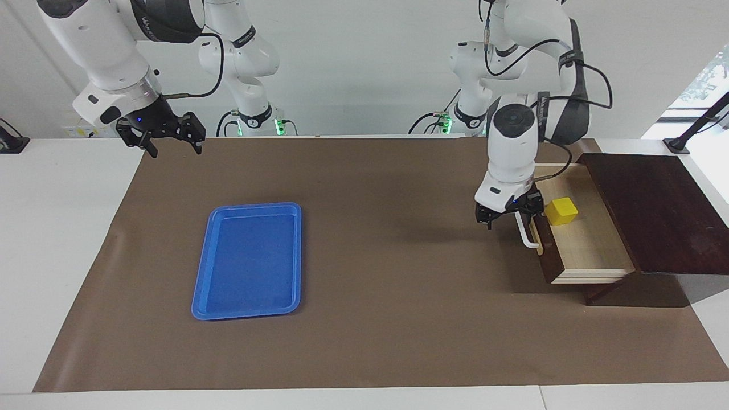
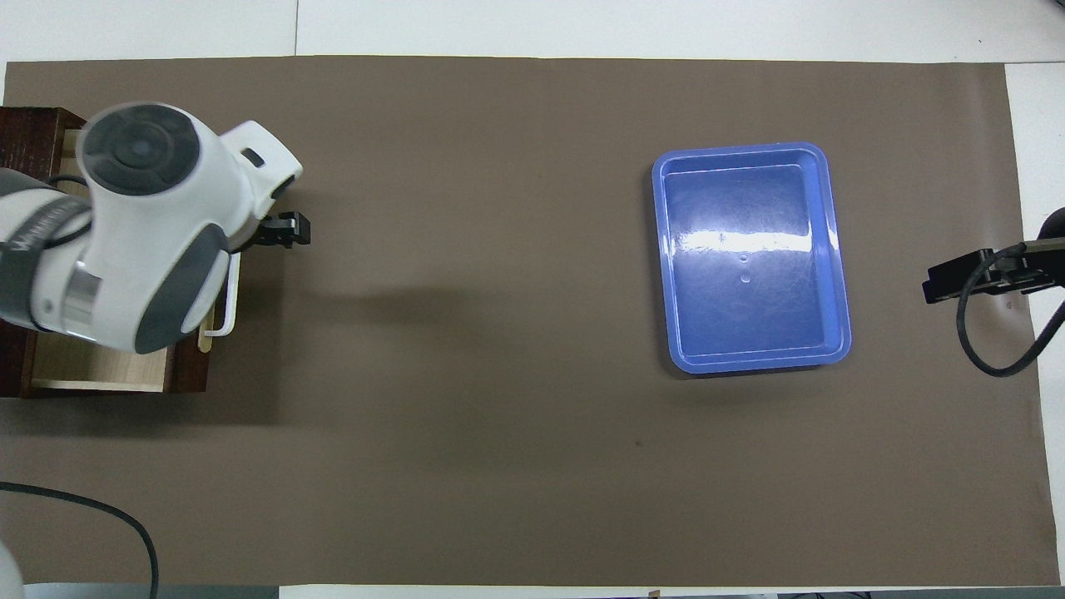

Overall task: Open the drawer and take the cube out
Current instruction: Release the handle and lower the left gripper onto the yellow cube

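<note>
Dark brown drawer [image 1: 575,250] sits pulled out at the left arm's end of the table, pale wood inside showing. The yellow cube [image 1: 561,210] lies in it, toward the end nearer the robots. Left gripper [image 1: 508,215] hangs over the drawer's front by the white handle [image 1: 527,233], fingers spread; looks clear of the handle, though it's hard to be sure from here. Right gripper [image 1: 171,136] waits, released, above the mat's [image 1: 370,319] edge at the right arm's end. Blue tray [image 1: 249,259] lies on the mat, well apart from the drawer.

Left arm [image 2: 141,225] over open drawer [image 2: 100,366]
</note>
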Tool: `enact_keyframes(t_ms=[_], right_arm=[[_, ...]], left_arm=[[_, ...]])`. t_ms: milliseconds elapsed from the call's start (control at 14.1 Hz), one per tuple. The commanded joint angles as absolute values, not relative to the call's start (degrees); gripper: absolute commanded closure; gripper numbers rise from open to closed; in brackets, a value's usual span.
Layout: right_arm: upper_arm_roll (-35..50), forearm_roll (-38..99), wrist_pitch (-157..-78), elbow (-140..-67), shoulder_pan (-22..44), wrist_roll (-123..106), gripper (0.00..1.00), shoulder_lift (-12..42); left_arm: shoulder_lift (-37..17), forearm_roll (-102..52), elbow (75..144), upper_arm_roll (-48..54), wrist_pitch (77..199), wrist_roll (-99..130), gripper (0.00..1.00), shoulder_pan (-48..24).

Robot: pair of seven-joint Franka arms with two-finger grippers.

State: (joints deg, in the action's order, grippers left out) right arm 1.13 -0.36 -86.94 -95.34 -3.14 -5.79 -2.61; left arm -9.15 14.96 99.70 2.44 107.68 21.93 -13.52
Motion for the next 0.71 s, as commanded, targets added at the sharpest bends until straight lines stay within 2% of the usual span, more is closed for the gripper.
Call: enact_keyframes(t_ms=[0,142,355,640], right_arm=[[1.6,-1.2,-88.1,-96.4,-3.5,-4.6,0.00,-3.5],[1.6,-1.2,-88.1,-96.4,-3.4,-5.1,0.00,-3.5],[1.6,-1.2,-88.3,-96.5,-3.3,-5.1,0.00,-3.5],[1.6,-1.2,-88.6,-96.8,-3.4,-5.8,0.00,-3.6]], left_arm=[[-9.8,8.4,91.8,2.7,100.3,24.9,0.00,-5.6],[-7.3,4.9,93.6,2.6,98.7,30.3,0.00,-0.9],[-5.0,4.6,98.2,2.6,101.1,58.1,0.00,3.9],[-0.3,4.4,110.4,2.6,112.6,80.0,0.00,4.9]])
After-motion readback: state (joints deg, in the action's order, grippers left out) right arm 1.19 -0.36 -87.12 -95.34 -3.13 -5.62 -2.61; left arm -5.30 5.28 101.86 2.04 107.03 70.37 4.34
